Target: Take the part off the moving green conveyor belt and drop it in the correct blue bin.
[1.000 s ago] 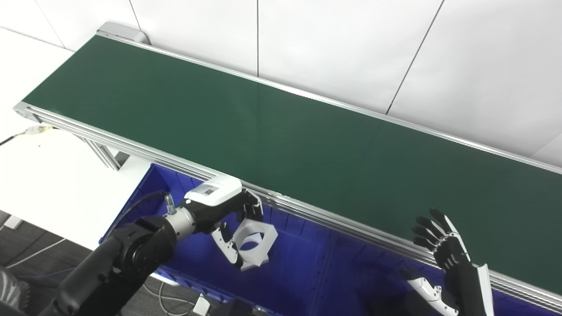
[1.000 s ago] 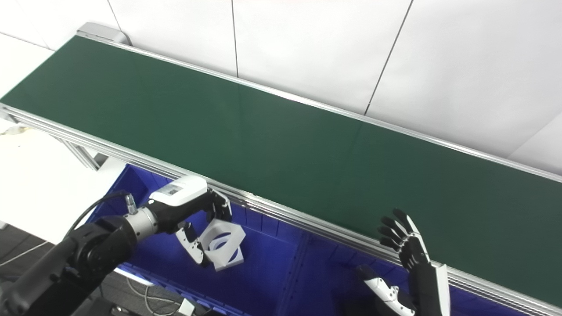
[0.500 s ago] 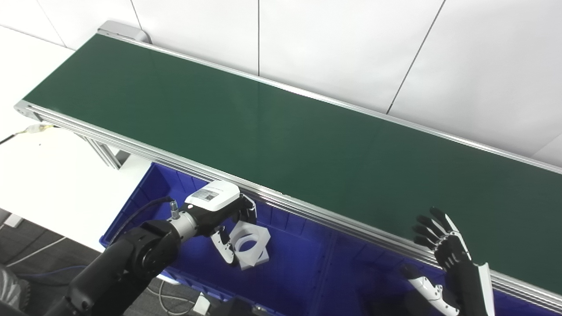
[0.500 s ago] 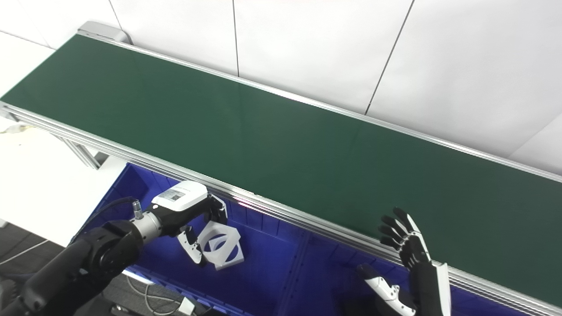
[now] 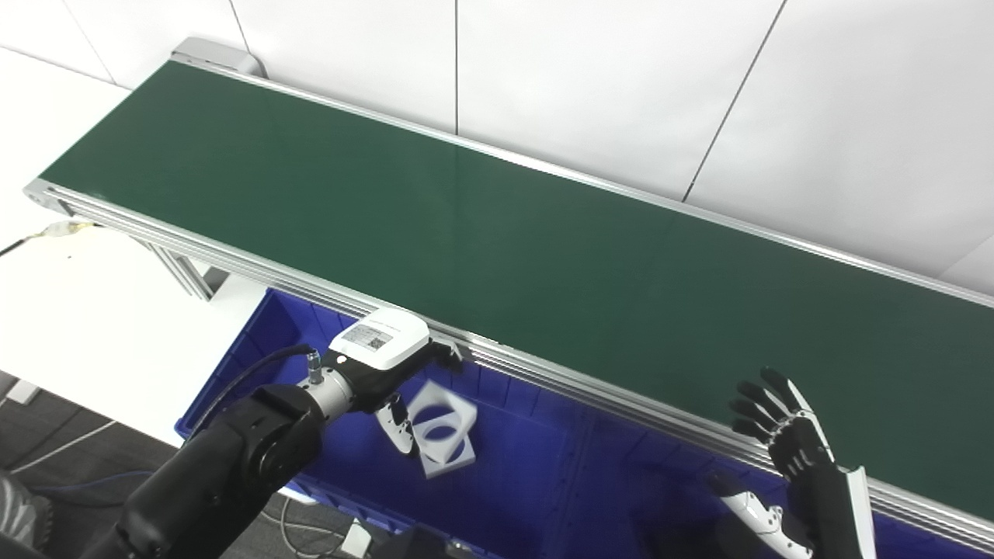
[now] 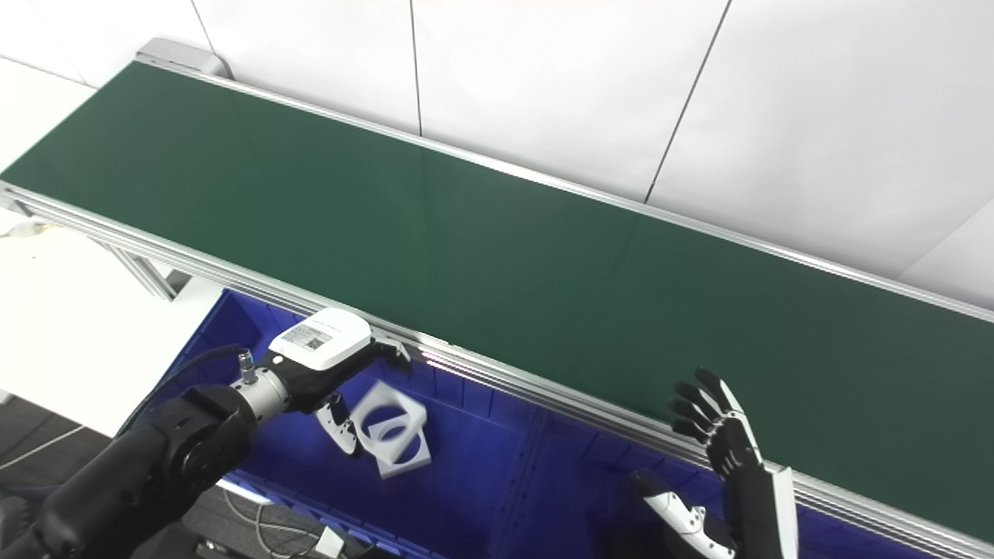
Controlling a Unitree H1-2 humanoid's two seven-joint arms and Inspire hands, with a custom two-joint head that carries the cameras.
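Observation:
The white flat part with a round hole (image 5: 443, 435) is inside the left blue bin (image 5: 250, 351), slightly blurred, just right of my left thumb. My left hand (image 5: 386, 365) hovers over that bin, below the belt's near rail, with fingers just starting to open, no longer around the part. My right hand (image 5: 786, 441) is open with fingers spread, raised beside the near rail over the right blue bin (image 5: 644, 497). The green conveyor belt (image 5: 505, 233) carries nothing in view.
The belt's aluminium near rail (image 5: 590, 392) runs just above the left hand. A white table (image 5: 85, 310) stands at the left. A divider wall (image 5: 575, 481) separates the two bins. Cables lie on the floor below (image 5: 311, 532).
My left hand has started to open its fingers and let go of the white part. The right hand has not moved.

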